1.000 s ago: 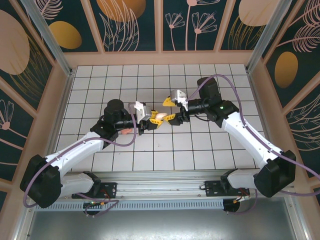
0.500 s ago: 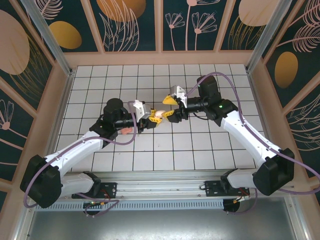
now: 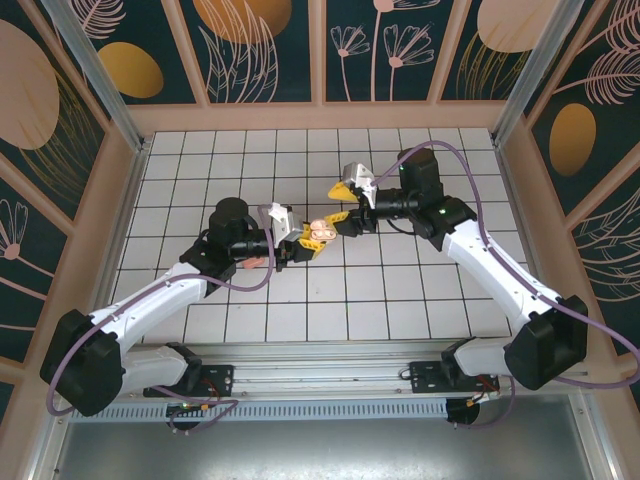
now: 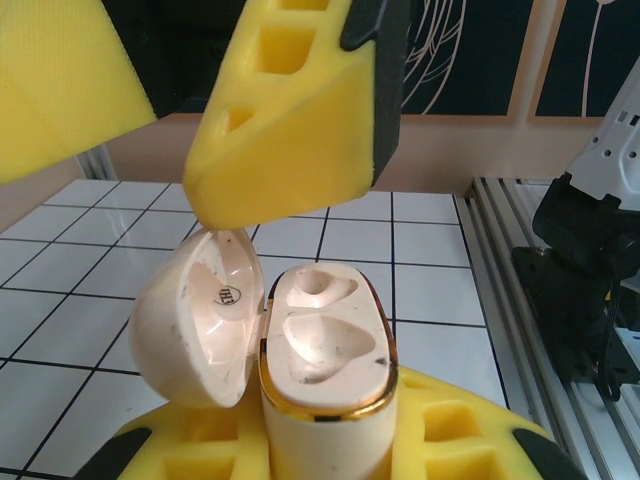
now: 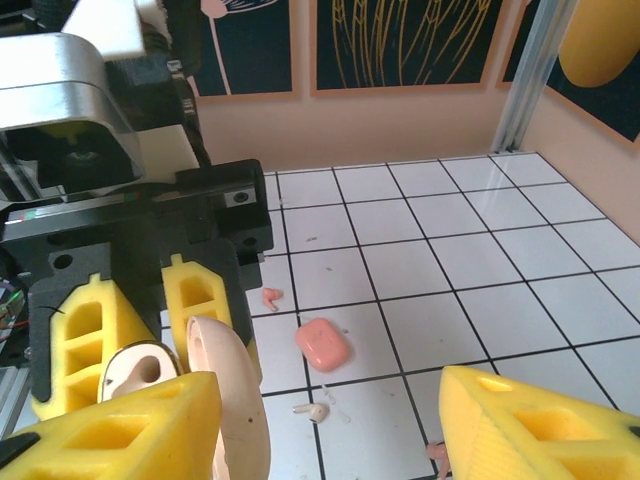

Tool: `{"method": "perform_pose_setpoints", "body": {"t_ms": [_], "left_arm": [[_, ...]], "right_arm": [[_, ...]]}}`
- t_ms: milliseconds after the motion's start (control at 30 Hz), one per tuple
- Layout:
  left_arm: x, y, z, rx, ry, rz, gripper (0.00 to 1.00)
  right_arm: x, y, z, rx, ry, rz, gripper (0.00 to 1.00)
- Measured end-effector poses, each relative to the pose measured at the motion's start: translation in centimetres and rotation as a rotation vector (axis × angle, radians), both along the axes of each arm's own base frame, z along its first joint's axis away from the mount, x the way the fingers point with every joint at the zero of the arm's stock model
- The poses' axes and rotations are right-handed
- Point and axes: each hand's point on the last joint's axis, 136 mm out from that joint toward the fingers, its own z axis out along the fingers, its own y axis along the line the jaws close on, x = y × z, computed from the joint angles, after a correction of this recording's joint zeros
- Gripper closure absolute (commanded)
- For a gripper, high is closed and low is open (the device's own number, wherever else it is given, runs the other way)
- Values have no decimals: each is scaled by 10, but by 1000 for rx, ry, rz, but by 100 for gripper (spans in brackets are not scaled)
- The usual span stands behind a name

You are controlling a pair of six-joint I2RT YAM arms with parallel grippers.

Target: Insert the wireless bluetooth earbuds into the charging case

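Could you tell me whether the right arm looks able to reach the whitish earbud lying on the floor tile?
Probably yes: the right gripper is open and empty, and the earbud lies uncovered on the floor ahead of it. The left gripper, holding the open case, crowds one side.

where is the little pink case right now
The pink case lies on the white tiles in the right wrist view, between two loose earbuds; in the top view it sits beside the left arm, by its wrist.
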Motion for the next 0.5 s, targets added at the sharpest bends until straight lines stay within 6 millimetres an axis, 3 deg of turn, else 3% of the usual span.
{"method": "perform_pose_setpoints", "body": {"t_ms": [500], "left_arm": [[1,-1,-1,-73,58,15,91]], "right_arm": [[6,1,-6,-11,24,-23,40]]}}
